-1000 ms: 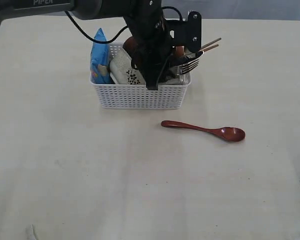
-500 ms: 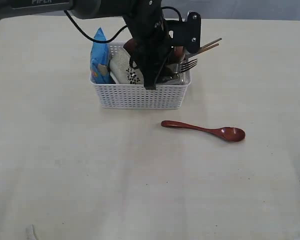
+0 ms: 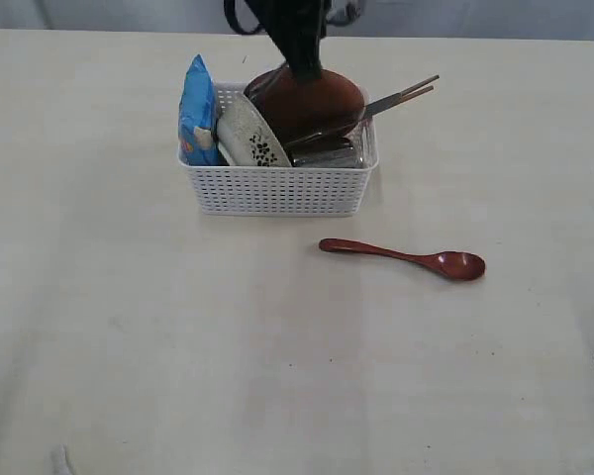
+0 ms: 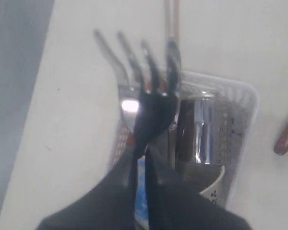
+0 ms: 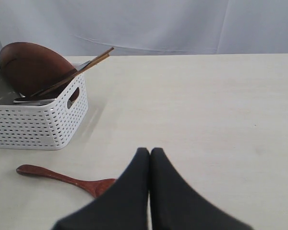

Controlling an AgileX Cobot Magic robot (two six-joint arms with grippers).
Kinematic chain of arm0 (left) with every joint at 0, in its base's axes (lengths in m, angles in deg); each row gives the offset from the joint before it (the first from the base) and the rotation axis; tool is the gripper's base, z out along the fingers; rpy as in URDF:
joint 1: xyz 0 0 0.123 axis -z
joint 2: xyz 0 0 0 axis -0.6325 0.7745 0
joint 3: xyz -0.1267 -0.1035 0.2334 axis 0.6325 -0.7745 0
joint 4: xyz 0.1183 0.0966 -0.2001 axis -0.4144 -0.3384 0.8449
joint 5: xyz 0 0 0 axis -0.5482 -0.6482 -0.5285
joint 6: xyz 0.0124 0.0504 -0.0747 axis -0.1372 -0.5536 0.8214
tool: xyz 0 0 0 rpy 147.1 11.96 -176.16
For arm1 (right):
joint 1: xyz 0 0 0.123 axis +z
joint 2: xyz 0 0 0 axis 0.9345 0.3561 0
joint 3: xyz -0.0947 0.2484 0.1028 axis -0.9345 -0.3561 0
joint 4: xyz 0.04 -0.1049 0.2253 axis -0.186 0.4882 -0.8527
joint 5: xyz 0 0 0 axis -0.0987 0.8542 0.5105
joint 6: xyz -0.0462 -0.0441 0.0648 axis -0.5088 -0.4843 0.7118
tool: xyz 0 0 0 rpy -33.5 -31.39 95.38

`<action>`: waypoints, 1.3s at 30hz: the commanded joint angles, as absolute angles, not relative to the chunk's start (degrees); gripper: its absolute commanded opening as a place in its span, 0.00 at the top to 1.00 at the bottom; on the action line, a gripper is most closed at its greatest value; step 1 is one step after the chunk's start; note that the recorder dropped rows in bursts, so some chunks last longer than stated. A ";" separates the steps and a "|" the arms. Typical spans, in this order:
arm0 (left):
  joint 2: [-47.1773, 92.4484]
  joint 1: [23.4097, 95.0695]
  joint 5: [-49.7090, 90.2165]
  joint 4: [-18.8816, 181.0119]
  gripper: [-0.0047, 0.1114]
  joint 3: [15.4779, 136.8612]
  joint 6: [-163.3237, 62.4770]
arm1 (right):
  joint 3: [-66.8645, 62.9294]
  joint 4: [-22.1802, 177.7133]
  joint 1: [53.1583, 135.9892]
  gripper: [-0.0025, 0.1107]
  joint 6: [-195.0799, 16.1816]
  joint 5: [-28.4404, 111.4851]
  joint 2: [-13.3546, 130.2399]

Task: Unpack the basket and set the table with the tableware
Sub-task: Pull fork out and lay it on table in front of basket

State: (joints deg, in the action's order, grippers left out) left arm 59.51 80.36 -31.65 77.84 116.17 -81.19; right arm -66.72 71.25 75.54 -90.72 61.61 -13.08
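Fork (image 4: 156, 103): steel, stiff, light, slick; in the air above the basket (image 3: 277, 188).
Left gripper (image 4: 143, 154): pinched on the handle near the neck; the thin handle could swivel.
Right gripper (image 5: 150, 154): closed, empty, beyond the spoon (image 3: 406, 259) from the basket.

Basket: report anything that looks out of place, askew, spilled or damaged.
Nothing spilled or damaged. The blue chip bag stands in the basket among dishes, the only non-tableware. The bowl and brown plate lean on edge, and the chopsticks jut over the rim. The spoon lies alone on the table.
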 commanded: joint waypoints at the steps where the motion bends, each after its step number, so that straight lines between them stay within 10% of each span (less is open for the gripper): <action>1: 53.59 80.48 -36.62 77.88 0.96 115.92 -73.28 | -66.86 71.63 75.38 0.98 -90.73 61.12 -13.35; 14: 46.51 80.48 -49.36 81.07 0.96 107.94 -52.48 | -66.86 71.63 75.38 0.98 -90.73 61.12 -13.35; 29: 41.06 80.48 -22.00 98.92 0.96 69.98 -34.80 | -66.86 71.63 75.38 0.98 -90.73 61.12 -13.35; 39: 48.39 80.48 -11.96 99.04 0.96 65.28 -22.51 | -66.86 71.63 75.38 0.98 -90.73 61.12 -13.35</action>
State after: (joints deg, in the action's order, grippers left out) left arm 45.92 80.36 -15.28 98.62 65.60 -24.80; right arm -66.72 71.25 75.54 -90.72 61.61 -13.08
